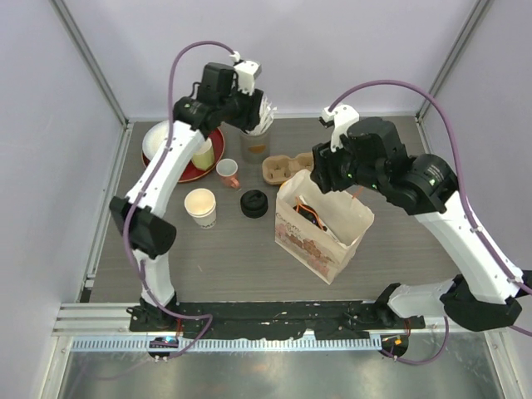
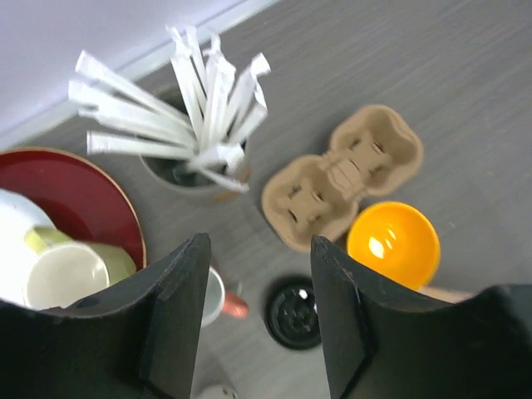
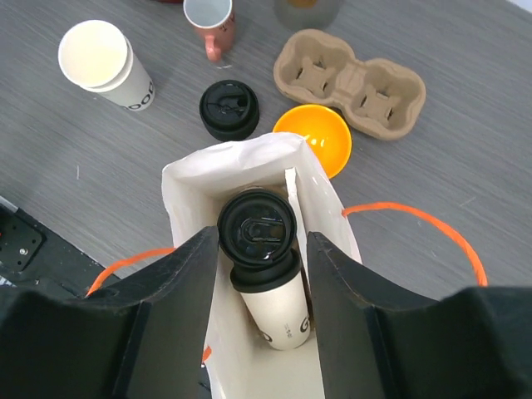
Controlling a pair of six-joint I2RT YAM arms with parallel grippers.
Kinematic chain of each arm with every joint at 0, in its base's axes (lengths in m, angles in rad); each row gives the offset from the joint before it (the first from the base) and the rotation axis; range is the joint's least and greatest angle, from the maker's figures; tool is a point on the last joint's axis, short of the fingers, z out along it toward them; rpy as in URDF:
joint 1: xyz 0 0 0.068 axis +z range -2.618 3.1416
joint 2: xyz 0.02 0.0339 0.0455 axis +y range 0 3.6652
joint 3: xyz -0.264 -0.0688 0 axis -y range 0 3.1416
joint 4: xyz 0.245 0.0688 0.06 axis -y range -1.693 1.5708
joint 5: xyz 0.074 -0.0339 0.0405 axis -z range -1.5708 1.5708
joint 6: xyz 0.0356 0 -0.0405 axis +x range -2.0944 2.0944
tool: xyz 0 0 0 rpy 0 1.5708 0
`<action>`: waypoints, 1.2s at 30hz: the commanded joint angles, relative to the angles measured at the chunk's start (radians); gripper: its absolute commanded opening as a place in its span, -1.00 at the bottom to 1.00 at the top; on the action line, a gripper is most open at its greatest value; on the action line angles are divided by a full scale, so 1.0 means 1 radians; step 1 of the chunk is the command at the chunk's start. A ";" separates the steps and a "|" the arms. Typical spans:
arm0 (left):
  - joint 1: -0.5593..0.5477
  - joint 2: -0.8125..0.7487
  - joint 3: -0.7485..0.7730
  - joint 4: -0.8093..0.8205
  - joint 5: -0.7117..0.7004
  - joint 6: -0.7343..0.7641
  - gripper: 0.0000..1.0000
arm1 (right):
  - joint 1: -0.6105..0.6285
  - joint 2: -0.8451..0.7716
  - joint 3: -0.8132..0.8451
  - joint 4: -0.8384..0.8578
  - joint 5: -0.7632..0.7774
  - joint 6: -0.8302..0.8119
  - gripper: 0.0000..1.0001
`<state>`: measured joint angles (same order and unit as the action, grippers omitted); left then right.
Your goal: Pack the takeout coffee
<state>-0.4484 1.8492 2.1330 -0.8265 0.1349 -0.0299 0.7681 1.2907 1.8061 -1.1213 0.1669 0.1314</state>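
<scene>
From above, my left pincer (image 1: 252, 115) hung at the far side of the grey wood-grain table (image 1: 216, 258), over a clear holder of white wrapped straws (image 1: 256, 148), while my right pincer (image 1: 326, 179) hovered at the mouth of the white patterned paper bag (image 1: 320, 237). A stack of two cream-white tapered paper cups (image 1: 201, 206) stood uncovered near my left arm, a round black plastic lid (image 1: 253, 203) just beside it on the table, both well apart from either pincer. Through my left wrist, the fingers (image 2: 179, 316) were spread with nothing between them; below lay the straws, a brown pulp two-cup carrier (image 2: 345, 179), a small orange bowl (image 2: 392, 243) and the loose lid. Through my right wrist, that pincer was released too, its fingers apart; another cream-white paper cup (image 3: 281, 320), capped in black, sat tilted inside the bag, directly below the gap between them, and I could not tell whether it touched either finger.
</scene>
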 commanded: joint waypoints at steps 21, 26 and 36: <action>-0.064 0.337 0.272 0.104 -0.239 0.062 -0.43 | -0.003 -0.090 -0.025 0.077 0.005 -0.093 0.05; -0.065 0.349 0.277 0.093 -0.261 0.071 -0.44 | -0.003 -0.093 -0.028 0.077 -0.003 -0.093 0.05; -0.067 0.375 0.286 0.056 -0.239 0.074 -0.49 | -0.003 -0.097 -0.045 0.075 -0.007 -0.095 0.06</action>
<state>-0.5110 2.2097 2.3833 -0.7700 -0.1112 0.0349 0.7681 1.2167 1.7557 -1.0721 0.1623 0.0502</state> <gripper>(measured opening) 0.255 0.527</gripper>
